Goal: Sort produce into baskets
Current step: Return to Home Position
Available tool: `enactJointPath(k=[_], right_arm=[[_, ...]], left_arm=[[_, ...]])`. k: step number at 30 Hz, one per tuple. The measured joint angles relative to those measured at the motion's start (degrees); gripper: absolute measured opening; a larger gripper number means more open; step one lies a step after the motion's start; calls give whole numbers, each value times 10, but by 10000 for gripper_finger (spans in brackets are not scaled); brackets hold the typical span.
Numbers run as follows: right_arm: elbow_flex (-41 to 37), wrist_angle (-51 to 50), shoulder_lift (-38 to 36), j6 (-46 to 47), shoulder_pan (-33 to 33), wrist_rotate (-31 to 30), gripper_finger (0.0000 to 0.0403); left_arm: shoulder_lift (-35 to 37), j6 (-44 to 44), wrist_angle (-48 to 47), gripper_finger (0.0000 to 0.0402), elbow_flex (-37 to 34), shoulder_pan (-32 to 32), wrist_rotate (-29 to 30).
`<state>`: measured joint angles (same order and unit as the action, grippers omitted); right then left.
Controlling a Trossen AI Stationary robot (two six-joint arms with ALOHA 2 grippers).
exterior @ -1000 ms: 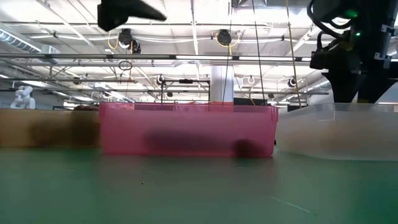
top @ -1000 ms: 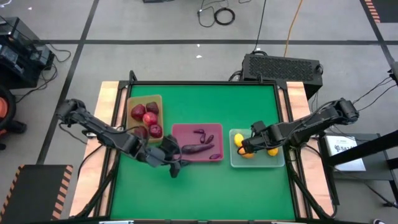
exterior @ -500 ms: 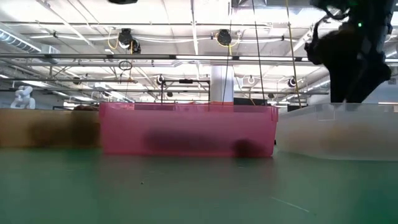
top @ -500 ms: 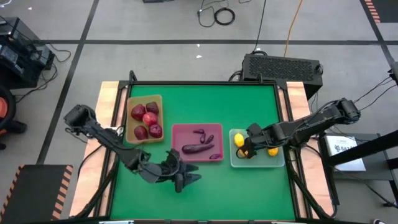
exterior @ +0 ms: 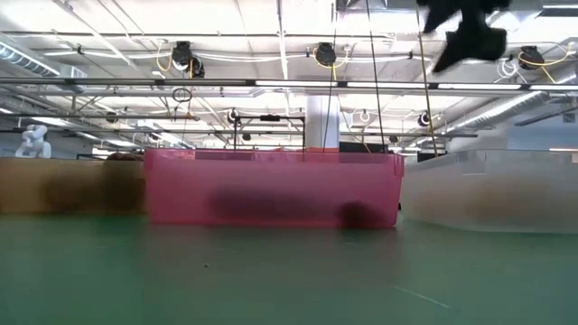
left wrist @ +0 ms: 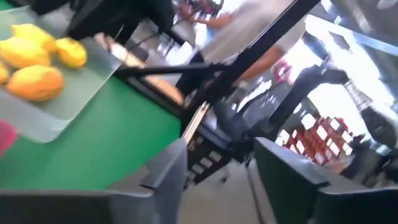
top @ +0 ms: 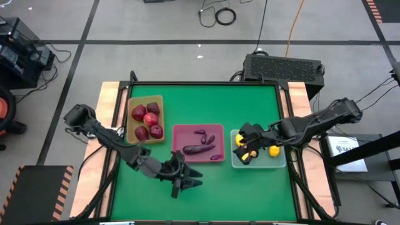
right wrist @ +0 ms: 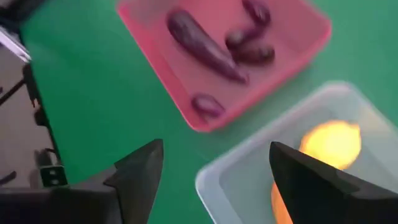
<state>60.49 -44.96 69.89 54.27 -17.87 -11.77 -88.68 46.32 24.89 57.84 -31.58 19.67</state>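
Observation:
Three baskets stand in a row. The tan tray [top: 145, 119] holds several dark-red apples [top: 150, 119]. In the pink tray [top: 198, 142] lie several purple eggplants [top: 200, 149], and the clear tray [top: 258, 161] holds yellow lemons [top: 274, 150]. My left gripper [top: 189, 185] hovers open over the green table, near of the pink tray, pointing toward the table's right, with nothing between its fingers [left wrist: 163, 177]. My right gripper [top: 247, 152] hangs open and empty above the clear tray's left part, raised high in the low view [exterior: 462, 32].
Bare green table [top: 206, 100] lies far of the trays and along the near edge [top: 250, 200]. Wooden strips flank the table at its left [top: 109, 100] and right [top: 300, 94]. A black box [top: 282, 67] sits beyond the far edge.
My left gripper has drawn back from the pink tray's near left corner toward the table's near edge and tipped up from a slant to nearly level. My right gripper has risen out of the clear tray and rolled, empty.

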Motion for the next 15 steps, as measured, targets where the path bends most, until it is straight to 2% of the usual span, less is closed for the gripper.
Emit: enactJointPath(k=[4, 10, 15], right_arm=[[57, -13, 0, -37, 0, -34, 275], [113, -21, -1, -111, 8, -77, 256], [117, -25, -9, -133, 29, -80, 212]], left_arm=[[45, -12, -100, 124, 0, 35, -65], [138, -89, -277, 14, 0, 76, -146], [243, -168, -433, 14, 0, 90, -134]])
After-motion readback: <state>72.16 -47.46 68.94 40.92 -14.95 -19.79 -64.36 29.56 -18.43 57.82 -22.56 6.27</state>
